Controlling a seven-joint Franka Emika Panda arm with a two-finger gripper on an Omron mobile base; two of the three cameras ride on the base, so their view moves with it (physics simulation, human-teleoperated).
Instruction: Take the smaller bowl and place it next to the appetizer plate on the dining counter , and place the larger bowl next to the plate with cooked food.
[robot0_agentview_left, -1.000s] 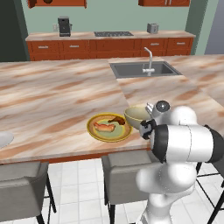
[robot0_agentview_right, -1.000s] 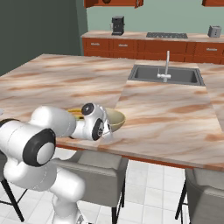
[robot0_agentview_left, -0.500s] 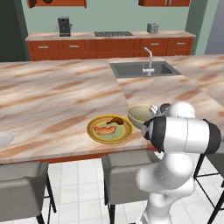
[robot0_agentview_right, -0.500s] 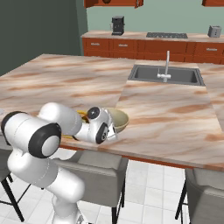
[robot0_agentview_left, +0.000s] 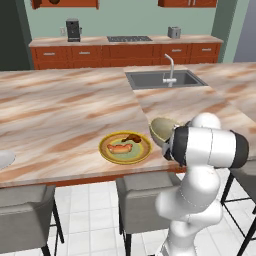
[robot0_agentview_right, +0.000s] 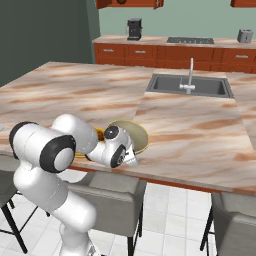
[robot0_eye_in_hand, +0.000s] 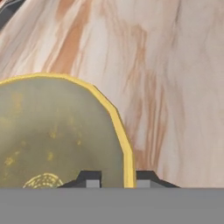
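**Larger bowl in our grasp beside the food plate**

In the hand view we see our hand (robot0_eye_in_hand: 116, 179) clenched on the rim of the larger bowl (robot0_eye_in_hand: 48, 135) — one fingertip inside the rim, one outside — at the lower left of the frame. In the left base view the bowl (robot0_agentview_left: 163, 129) sits right of centre on the marble tabletop (robot0_agentview_left: 60, 115), just beside the plate with cooked food (robot0_agentview_left: 125, 148) — near the front edge. A sink (robot0_agentview_left: 165, 79) lies above, toward upper right.
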